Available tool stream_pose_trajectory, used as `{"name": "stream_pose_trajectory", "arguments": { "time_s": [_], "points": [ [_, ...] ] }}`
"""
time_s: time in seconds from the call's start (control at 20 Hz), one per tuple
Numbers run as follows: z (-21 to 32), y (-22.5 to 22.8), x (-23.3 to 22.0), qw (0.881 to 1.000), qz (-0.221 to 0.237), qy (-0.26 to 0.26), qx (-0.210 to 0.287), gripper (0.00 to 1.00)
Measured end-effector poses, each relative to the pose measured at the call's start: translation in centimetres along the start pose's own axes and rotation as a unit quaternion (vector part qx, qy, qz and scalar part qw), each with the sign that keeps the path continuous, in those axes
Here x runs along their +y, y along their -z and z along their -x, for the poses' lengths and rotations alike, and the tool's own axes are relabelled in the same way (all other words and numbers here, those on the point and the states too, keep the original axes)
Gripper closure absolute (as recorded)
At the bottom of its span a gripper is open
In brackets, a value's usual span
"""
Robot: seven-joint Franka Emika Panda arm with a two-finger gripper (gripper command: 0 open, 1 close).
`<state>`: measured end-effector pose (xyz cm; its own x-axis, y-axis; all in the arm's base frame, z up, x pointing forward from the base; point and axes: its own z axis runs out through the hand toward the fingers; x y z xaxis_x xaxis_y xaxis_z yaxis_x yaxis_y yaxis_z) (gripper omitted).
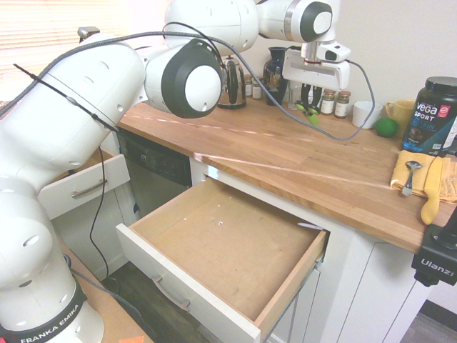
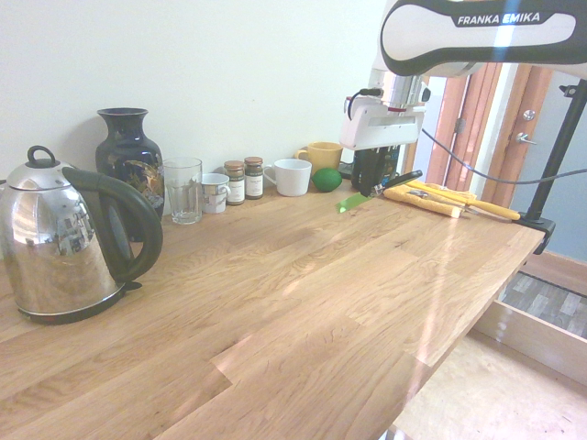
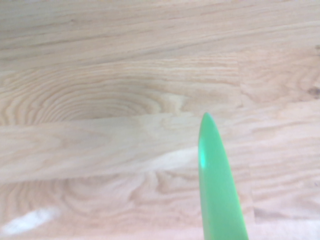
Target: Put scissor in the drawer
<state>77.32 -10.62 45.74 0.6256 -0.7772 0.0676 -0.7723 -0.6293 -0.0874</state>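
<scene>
Nearest us in the first exterior view, the wide drawer (image 1: 228, 246) stands pulled out, a small pale piece (image 1: 310, 226) at its inner corner. Beyond it, over the wooden countertop (image 1: 235, 146), our gripper (image 2: 371, 192) is clenched on the scissors (image 2: 352, 202) — raised off the wood, green blades jutting to one side, loop handles to the other. Farther back stand the kettle (image 1: 232, 84), the blue vase (image 1: 275, 75) and two spice jars (image 1: 335, 103) — the white mug (image 1: 365, 114) and green ball (image 1: 385, 127) beside them.
</scene>
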Motion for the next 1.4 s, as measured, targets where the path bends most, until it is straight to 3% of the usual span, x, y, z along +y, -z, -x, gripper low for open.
{"name": "stream_pose_trajectory", "arguments": {
  "time_s": [0.85, 1.4],
  "points": [
    [6.0, 4.6, 3.5, 0.999, 0.034, 0.010, -0.029, 1.00],
    [11.8, 4.7, 9.2, 0.999, 0.034, 0.009, -0.038, 1.00]
  ]
}}
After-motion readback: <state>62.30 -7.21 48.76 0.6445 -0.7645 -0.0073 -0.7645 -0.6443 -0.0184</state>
